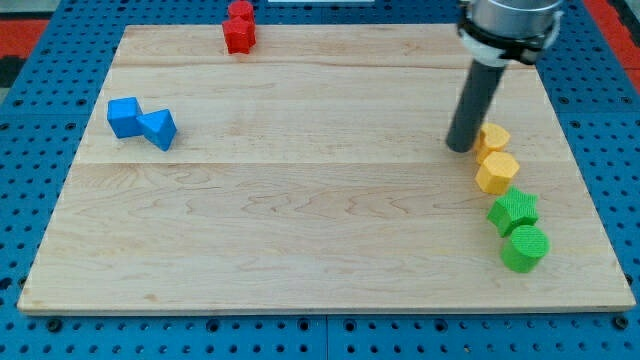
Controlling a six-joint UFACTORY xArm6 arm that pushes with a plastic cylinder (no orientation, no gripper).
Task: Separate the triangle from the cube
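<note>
Wooden board (300, 220), blue triangle (158, 129) far from my tip (460, 148)

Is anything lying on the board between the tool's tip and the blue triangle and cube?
Nothing visible. My tip sits beside the yellow blocks at the view's right; bare board separates it from the touching blue triangle and blue cube.

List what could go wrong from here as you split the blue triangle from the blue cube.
1. My tip sits beside the upper yellow block; swinging out carelessly could knock it.
2. The blue triangle touches the blue cube, so a push may drag both along together.
3. Both sit near the board's left edge; a leftward shove might send one off.
</note>
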